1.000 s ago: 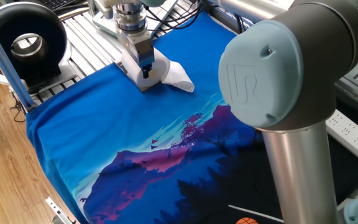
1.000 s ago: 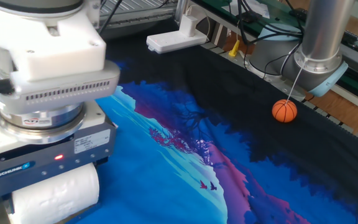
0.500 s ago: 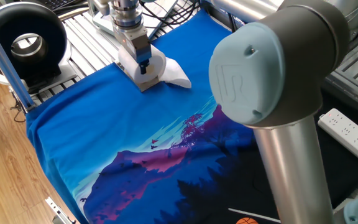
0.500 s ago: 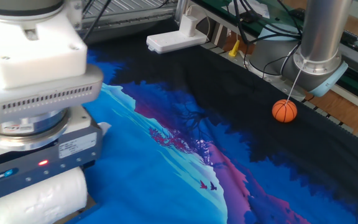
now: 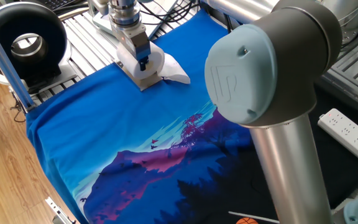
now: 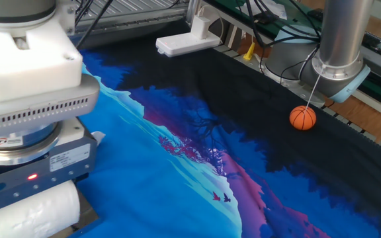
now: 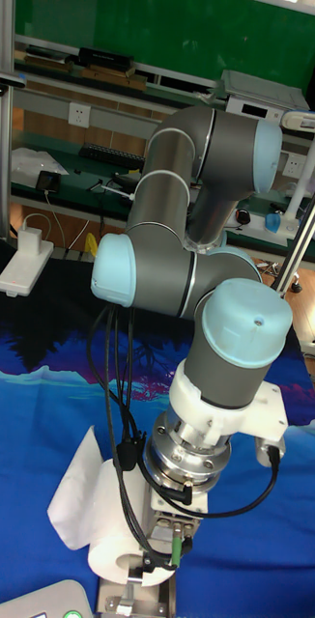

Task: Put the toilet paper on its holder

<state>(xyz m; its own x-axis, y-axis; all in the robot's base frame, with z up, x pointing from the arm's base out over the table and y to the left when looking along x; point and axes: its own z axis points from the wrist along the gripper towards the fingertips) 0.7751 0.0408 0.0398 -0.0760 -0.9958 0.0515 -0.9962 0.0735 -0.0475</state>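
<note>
Now we bring our claw (image 5: 143, 70) lower over the toilet paper (image 6: 28, 211), which is at its metal holder on the blue cloth (image 6: 177, 185) that covers the tabletop. Compared with a second ago, the claw body fills less of the other fixed view's top and sits further toward the left edge, and the roll has slid left with it, so we judge we are carrying or nudging the roll along. The fingers themselves are hidden behind the claw body in every picture; we cannot tell how far open they are, or whether they truly pinch the roll.

Near us, the tall fixed view shows the loose sheet (image 7: 80, 492) trailing off the roll beside the claw, which the other fixed view cuts off. One fixed view shows the same sheet spread flat on the cloth. Further off, the other fixed view shows a small orange ball (image 6: 303, 118) and a white power strip (image 6: 187, 43) at the far edge.

We see a shiny holder under the roll, but placing the roll is not yet done.
</note>
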